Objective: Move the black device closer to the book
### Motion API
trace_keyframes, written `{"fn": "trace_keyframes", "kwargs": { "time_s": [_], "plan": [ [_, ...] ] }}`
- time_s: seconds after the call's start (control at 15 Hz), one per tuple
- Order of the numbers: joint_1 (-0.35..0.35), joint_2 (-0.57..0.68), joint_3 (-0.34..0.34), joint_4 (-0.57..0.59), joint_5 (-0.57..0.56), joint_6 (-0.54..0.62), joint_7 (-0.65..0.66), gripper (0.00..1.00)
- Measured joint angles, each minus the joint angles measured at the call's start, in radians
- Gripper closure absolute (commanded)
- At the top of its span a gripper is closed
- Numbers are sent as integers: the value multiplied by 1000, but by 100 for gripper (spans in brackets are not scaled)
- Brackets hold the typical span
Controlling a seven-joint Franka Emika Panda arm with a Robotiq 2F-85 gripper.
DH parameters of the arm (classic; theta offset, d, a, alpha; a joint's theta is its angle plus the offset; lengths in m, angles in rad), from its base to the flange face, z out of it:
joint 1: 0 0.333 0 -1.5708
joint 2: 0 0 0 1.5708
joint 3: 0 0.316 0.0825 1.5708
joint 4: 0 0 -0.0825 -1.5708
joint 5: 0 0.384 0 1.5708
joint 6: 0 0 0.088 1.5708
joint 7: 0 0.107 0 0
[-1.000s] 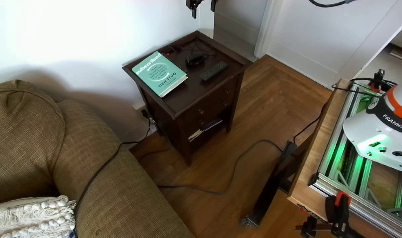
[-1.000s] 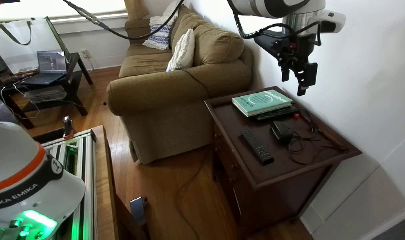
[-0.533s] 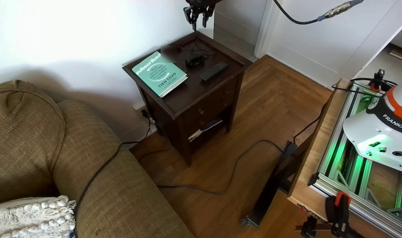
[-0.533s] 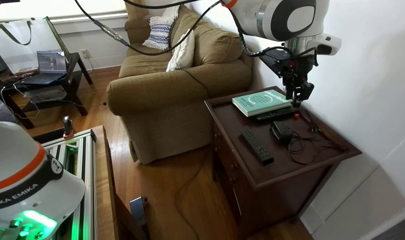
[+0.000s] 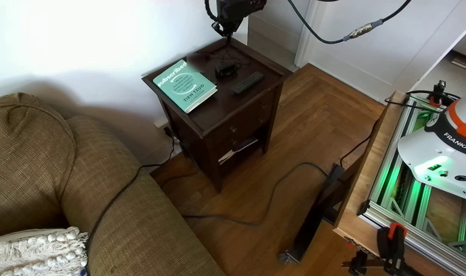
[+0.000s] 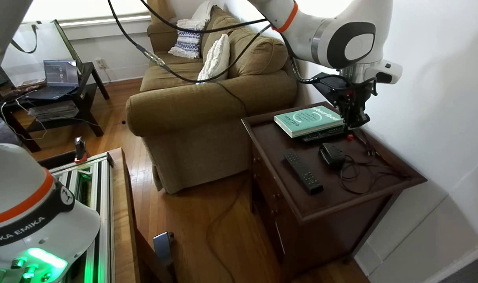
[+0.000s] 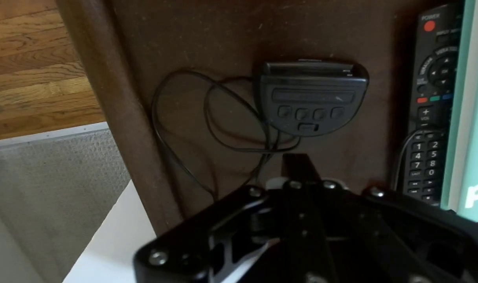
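The black device [image 7: 311,104], small and rounded with a row of buttons, lies on the dark wooden side table [image 6: 270,129]. It shows in both exterior views, a short way from the green book [image 5: 185,86]. In the wrist view only an edge of the book [image 7: 473,157] shows, at the right. My gripper [image 7: 296,157] is shut, its fingers together with nothing seen between them. It hangs above the table near the wall, apart from the device. In an exterior view the gripper [image 6: 350,127] appears close to the book's far corner; its exact height is hard to tell.
A remote [image 6: 303,171] lies near the table's front edge. Another remote [image 7: 431,114] lies along the book, partly beneath it. Thin cables [image 7: 184,157] loop beside the device, and a small red object [image 6: 350,137] sits near the wall. A sofa [image 6: 207,125] adjoins the table.
My gripper has come down toward the table, and its fingers have gone from wide apart to together. The device, book and remotes have not moved.
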Motion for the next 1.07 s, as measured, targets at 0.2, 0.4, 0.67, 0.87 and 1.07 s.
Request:
{"fn": "trace_keyframes", "kwargs": {
  "time_s": [0.2, 0.4, 0.67, 0.87, 1.07],
  "plan": [
    [0, 49, 0, 58, 2, -38, 0, 100],
    [0, 89, 0, 102, 3, -58, 1, 100],
    [-2, 139, 0, 154, 8, -63, 1, 100],
    [-3, 173, 0, 192, 14, -72, 1, 100],
    [-4, 200, 1, 230, 22, -90, 1, 100]
  ]
}}
